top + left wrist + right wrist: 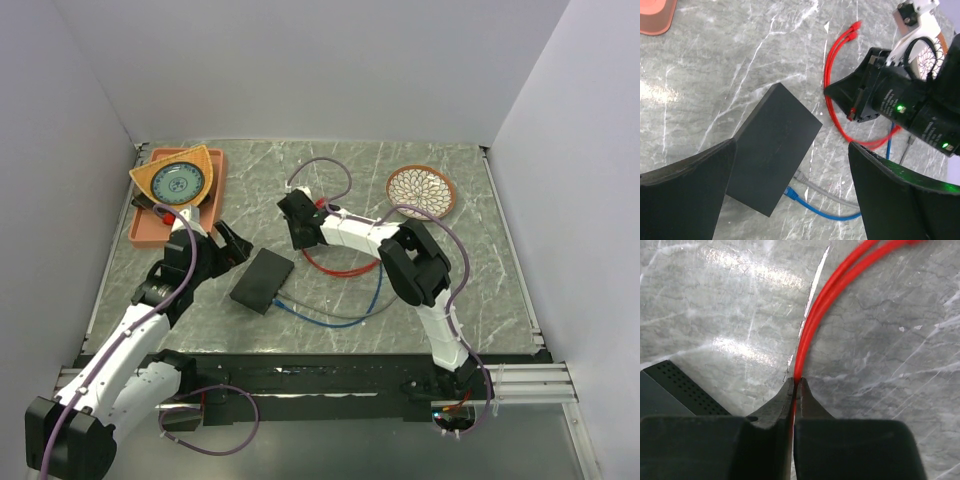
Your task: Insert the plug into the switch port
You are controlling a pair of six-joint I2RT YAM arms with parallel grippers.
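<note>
The flat black box lies on the marble table left of centre; it also shows in the left wrist view. Its ports are hidden. A blue plug and a grey plug lie against its lower right edge. My right gripper is shut on the red cable, low on the table just beyond the box. The red cable's two plugs lie free past it. My left gripper is open above the box, near its left end.
The red cable loops on the table, with the blue cable and a grey one in front of it. An orange tray with dishes stands back left. A patterned plate lies back right.
</note>
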